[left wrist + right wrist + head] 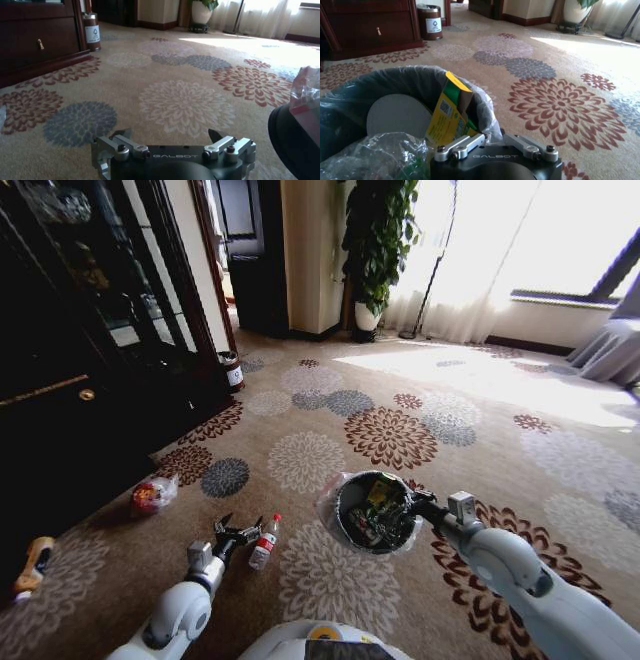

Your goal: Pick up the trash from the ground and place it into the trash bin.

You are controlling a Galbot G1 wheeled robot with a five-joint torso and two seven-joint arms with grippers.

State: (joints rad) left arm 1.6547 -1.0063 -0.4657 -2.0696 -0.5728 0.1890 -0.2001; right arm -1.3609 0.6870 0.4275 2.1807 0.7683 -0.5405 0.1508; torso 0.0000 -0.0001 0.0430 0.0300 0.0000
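Note:
The trash bin (342, 498), round and dark with a pale plastic liner, stands on the flowered carpet before me and holds a yellow-green carton (447, 112) and crumpled clear plastic (375, 157). My right gripper (420, 502) (492, 140) is shut on the bin's right rim (487, 123). A clear bottle (265, 542) with a red cap lies on the carpet just right of my open left gripper (236, 532) (169, 134), which hovers low with nothing between its fingers. A red-and-white bag (153, 494) lies further left, and an orange-topped piece (32, 565) is at the far left.
A dark wooden cabinet (80, 380) runs along the left. A small brown waste can (232, 370) (91, 32) (431, 23) stands at its far end. A potted plant (375, 240) is at the back by the curtains. Open carpet stretches ahead and to the right.

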